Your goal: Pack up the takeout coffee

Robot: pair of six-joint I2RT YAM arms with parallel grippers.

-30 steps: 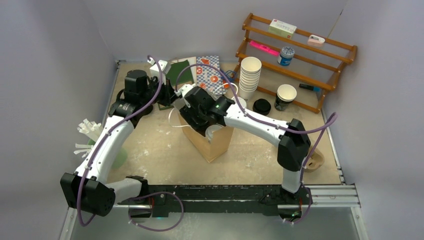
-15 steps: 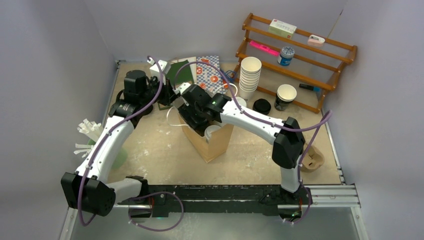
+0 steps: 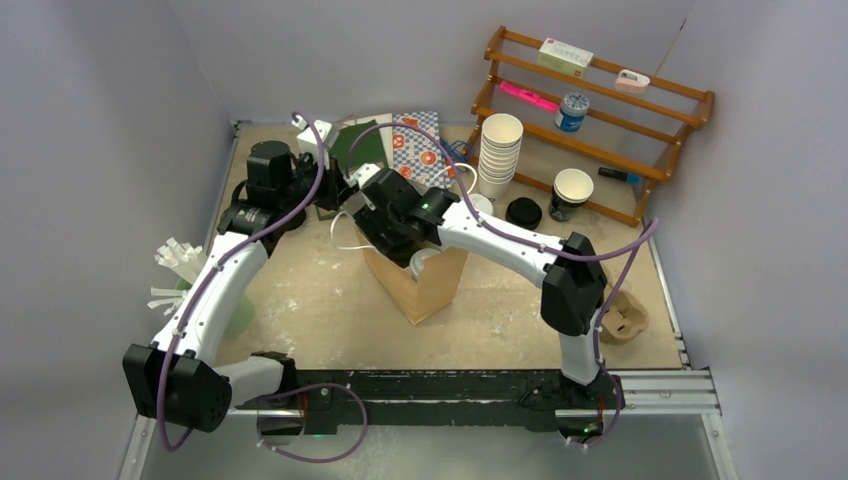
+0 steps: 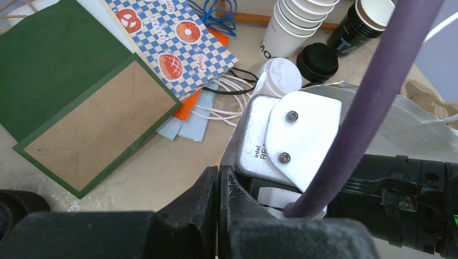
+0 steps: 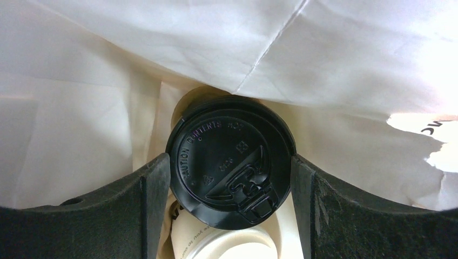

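Observation:
A brown paper bag (image 3: 432, 288) stands open mid-table. My right gripper (image 5: 231, 178) is down inside it, shut on a takeout cup by its black lid (image 5: 232, 161), one finger on each side. A second cup with a white lid (image 5: 229, 244) lies just beneath it in the bag and also shows in the top view (image 3: 424, 262). In the top view the right gripper's head (image 3: 398, 222) hides the black-lidded cup. My left gripper (image 4: 219, 181) is shut on the bag's back left rim (image 4: 229, 156), its jaws pressed together.
A tall stack of white cups (image 3: 499, 152), a dark lidless cup (image 3: 570, 193), a loose white lid (image 3: 481, 204) and a black lid (image 3: 523, 212) stand behind the bag. Flat paper bags (image 4: 75, 102) lie at the back left. A wooden rack (image 3: 600, 110) is at the back right.
My right arm has shifted a little left and back, with the gripper staying inside the bag. My left gripper holds the rim as before.

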